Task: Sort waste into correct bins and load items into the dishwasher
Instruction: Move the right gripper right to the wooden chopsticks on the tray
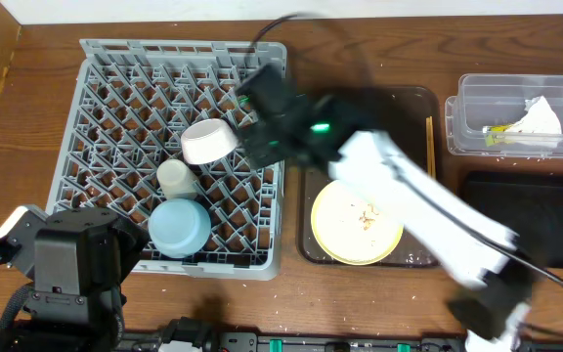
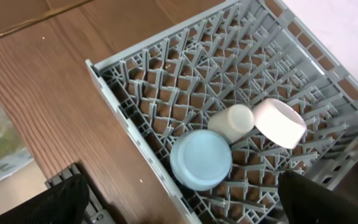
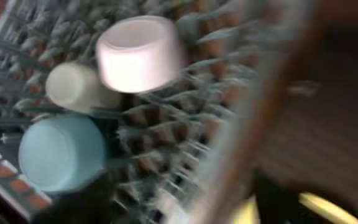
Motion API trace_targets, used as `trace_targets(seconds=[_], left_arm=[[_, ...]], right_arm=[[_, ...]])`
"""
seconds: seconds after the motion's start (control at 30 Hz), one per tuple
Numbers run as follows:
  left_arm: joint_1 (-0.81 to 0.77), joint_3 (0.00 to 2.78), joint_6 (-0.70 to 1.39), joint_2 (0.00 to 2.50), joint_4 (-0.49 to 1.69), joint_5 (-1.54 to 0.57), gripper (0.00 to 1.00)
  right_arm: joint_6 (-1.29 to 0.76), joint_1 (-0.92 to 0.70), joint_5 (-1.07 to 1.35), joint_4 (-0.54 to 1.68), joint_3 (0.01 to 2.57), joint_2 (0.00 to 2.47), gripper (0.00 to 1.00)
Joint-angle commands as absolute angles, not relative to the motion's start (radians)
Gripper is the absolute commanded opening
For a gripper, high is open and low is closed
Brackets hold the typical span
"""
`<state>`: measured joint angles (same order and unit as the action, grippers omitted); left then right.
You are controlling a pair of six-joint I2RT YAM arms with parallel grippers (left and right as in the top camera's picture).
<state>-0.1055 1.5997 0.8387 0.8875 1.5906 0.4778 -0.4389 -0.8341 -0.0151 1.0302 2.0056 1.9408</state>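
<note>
Overhead: grey rack (image 1: 101, 59) on wooden surface (image 1: 379, 39) holds white bowl (image 1: 208, 142), small white cup (image 1: 175, 178) and blue cup (image 1: 180, 227). Right arm (image 1: 409, 200) blurred. Right jaws at rack's right edge, just beside bowl; grip cannot be told. Yellow plate (image 1: 357, 222) on brown tray (image 1: 399, 98).

Left wrist: left jaws spread wide, empty; blue cup just ahead, untouched.

Right wrist: heavy blur; bowl and both cups in rack.

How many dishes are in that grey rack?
3. A light blue cup at the front of the rack, a small white cup just behind it, a white bowl tipped behind that. The arm covers one corner, so more may hide.
</note>
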Motion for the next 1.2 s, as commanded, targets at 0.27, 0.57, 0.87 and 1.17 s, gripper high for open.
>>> trace_targets(seconds=[0.27,0.57,0.87,1.17], left_arm=[[-0.1,1.608,0.847,0.888,1.593,0.491,0.98],[-0.1,1.608,0.847,0.888,1.593,0.491,0.98],[-0.1,1.608,0.847,0.888,1.593,0.491,0.98],[-0.1,1.608,0.847,0.888,1.593,0.491,0.98]], right_arm=[[-0.429,-0.523,-0.347,1.461,1.992,1.79,0.99],[-0.396,-0.302,-0.18,1.154,1.634,1.79,0.88],[-0.196,-0.261,0.004,0.833,1.352,1.817,0.7],[-0.208,-0.249,-0.077,0.796,1.329,1.929,0.63]])
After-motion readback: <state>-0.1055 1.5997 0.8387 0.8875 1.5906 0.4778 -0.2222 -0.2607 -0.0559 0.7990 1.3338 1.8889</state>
